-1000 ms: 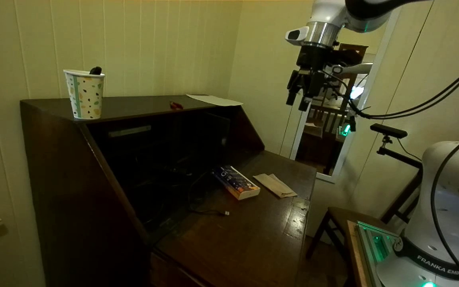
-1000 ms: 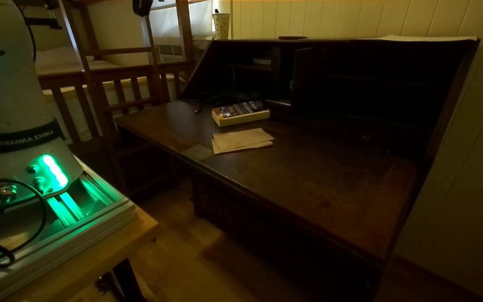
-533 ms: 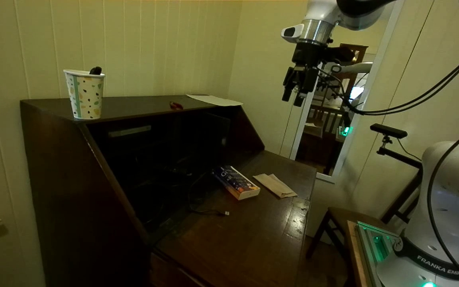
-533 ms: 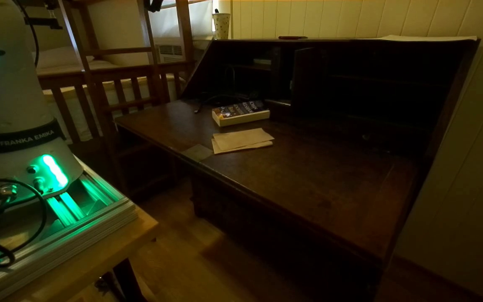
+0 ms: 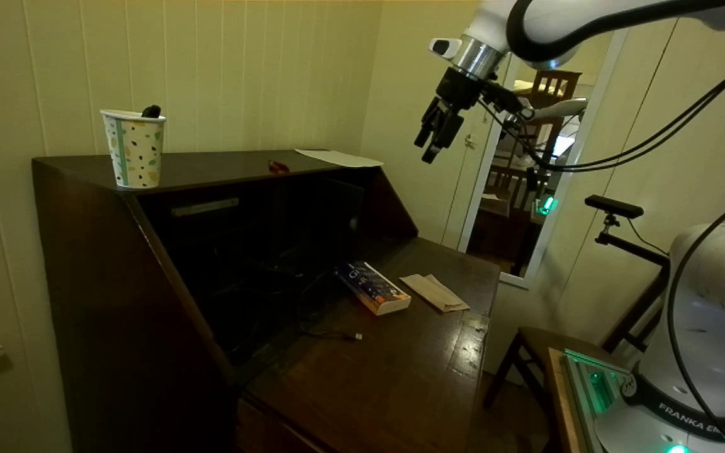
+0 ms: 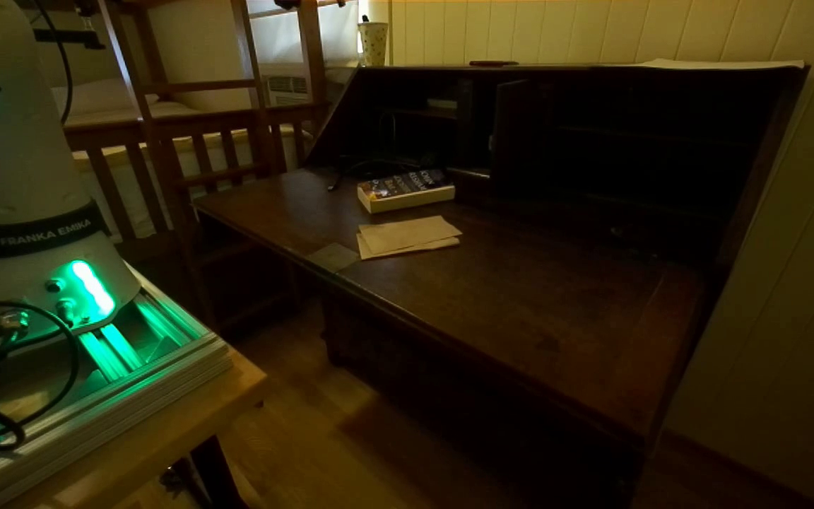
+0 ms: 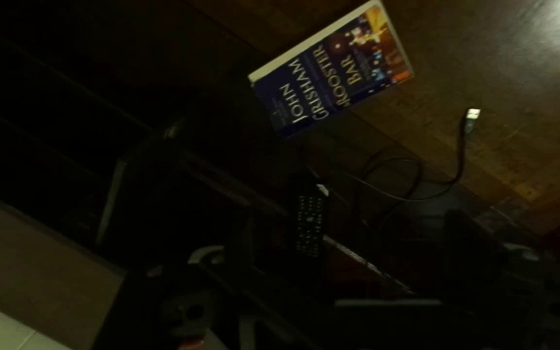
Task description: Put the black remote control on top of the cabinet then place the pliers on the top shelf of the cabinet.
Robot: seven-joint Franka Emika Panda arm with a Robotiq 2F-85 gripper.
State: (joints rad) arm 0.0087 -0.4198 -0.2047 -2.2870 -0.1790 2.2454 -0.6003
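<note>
Dark brown wooden cabinet (image 6: 523, 134): slanted sides, interior mostly in shadow.
Cabinet top, left to right: upright pale speckled cup (image 6: 374, 45), small red pliers (image 6: 493, 63) edge-on, flat white paper sheet (image 6: 725, 64).
Lowered wooden desk leaf (image 6: 541, 304): thick dark-covered book (image 6: 407, 192) lying flat, tan folded papers (image 6: 407, 236) just beside it.
White robot base (image 6: 25, 170): green light (image 6: 92, 288) glowing.

Dim light leaves the cabinet (image 5: 117, 283) nearly black inside.

A black remote control (image 7: 310, 224) is lying keys-up in the shadowed interior of a dark brown wooden cabinet (image 5: 129, 296), whose desk leaf (image 5: 387, 358) is lying open. Above, small red pliers (image 5: 279, 167) are resting on the cabinet's flat top, near the front edge.
</note>
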